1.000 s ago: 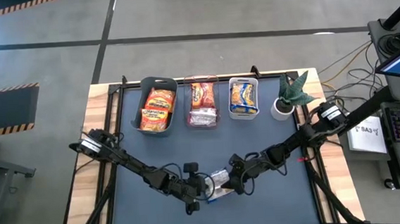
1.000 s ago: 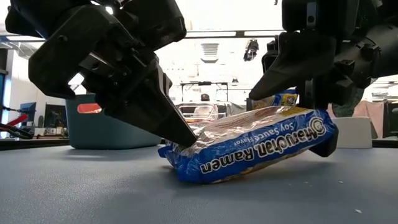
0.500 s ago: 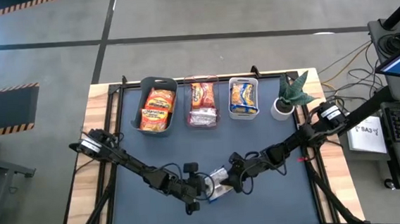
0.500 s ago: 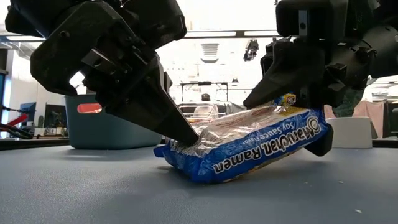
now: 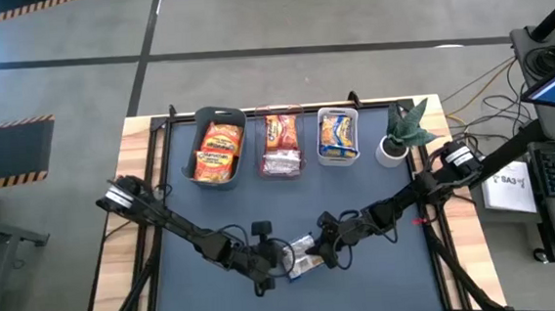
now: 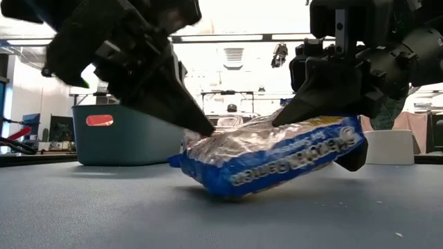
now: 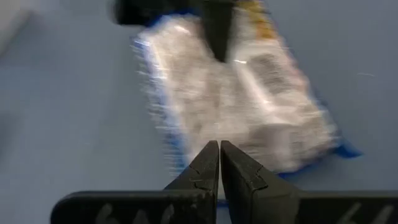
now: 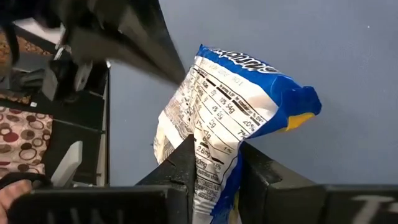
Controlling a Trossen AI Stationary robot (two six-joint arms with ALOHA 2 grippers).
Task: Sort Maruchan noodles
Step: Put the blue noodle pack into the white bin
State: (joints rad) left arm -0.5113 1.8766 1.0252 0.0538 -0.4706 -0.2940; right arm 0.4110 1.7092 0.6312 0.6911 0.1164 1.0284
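The right gripper (image 6: pixel 346 138) clamps the right end of the blue ramen packet (image 6: pixel 273 155), its long axis running left toward the left gripper (image 6: pixel 208 128), fingers together, at its free end.

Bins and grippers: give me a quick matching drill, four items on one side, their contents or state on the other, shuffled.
Items:
1. teal bin
2. white bin
3. right gripper
4. left gripper

States:
A. fingers together, holding nothing, tips by the blue packet's edge
B. holds orange packets
C. clamped on the blue packet, one end lifted off the table
D. holds a yellow-and-blue packet

Pairs: 1-B, 2-D, 3-C, 4-A
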